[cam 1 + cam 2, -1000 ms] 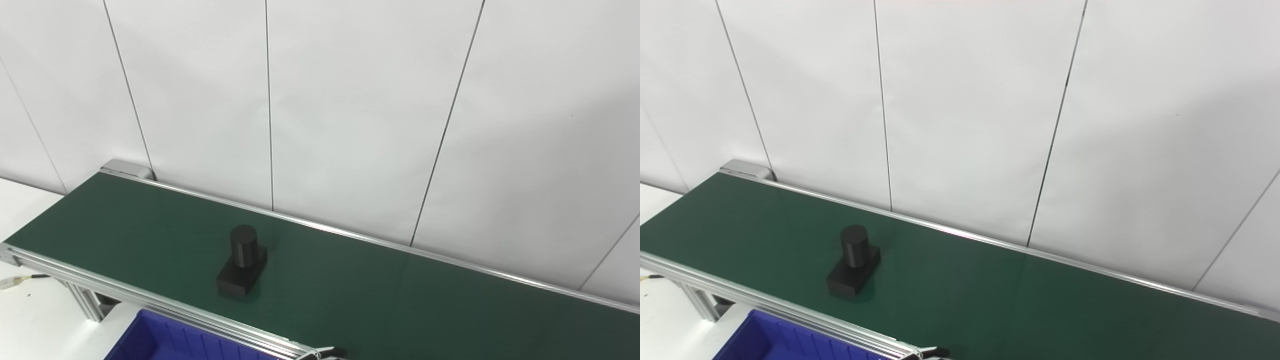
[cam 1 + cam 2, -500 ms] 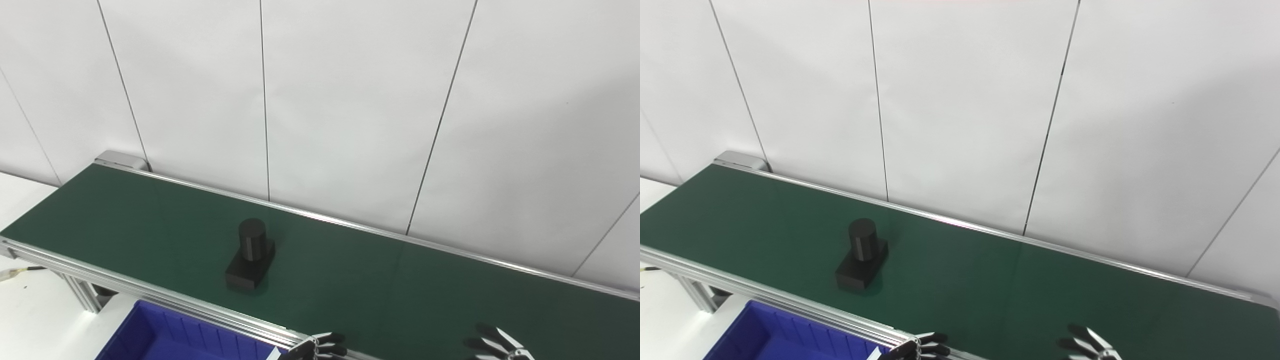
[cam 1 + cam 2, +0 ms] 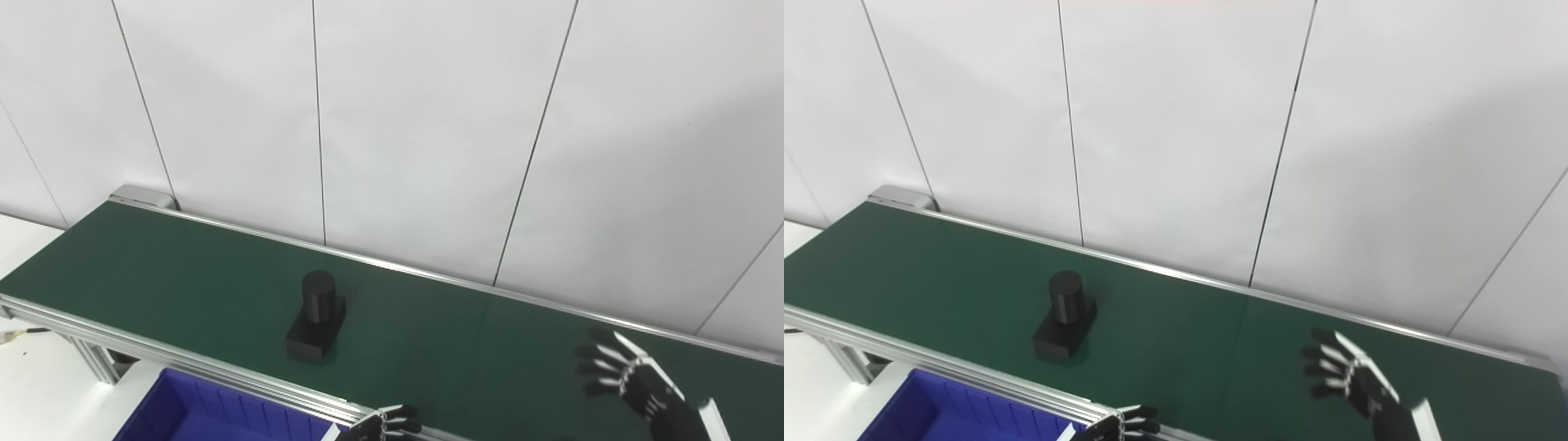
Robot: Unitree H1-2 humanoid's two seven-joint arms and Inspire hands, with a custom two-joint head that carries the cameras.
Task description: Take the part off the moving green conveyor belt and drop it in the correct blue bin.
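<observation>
The part is black: an upright cylinder on a flat rectangular base. It stands on the green conveyor belt left of the middle, and shows too in the right eye view. My right hand is open with fingers spread, raised over the belt's right part, well right of the part. My left hand shows in part at the bottom edge by the belt's near rail; its fingers are spread open. A blue bin sits below the belt's near rail.
A white panelled wall rises right behind the belt. The belt's aluminium frame and leg stand at the left on a white table. The belt's left end roller is at the far left.
My right hand has risen into view over the belt's right part, fingers spread. The part has moved a little to the right on the belt. The camera has shifted slightly.
</observation>
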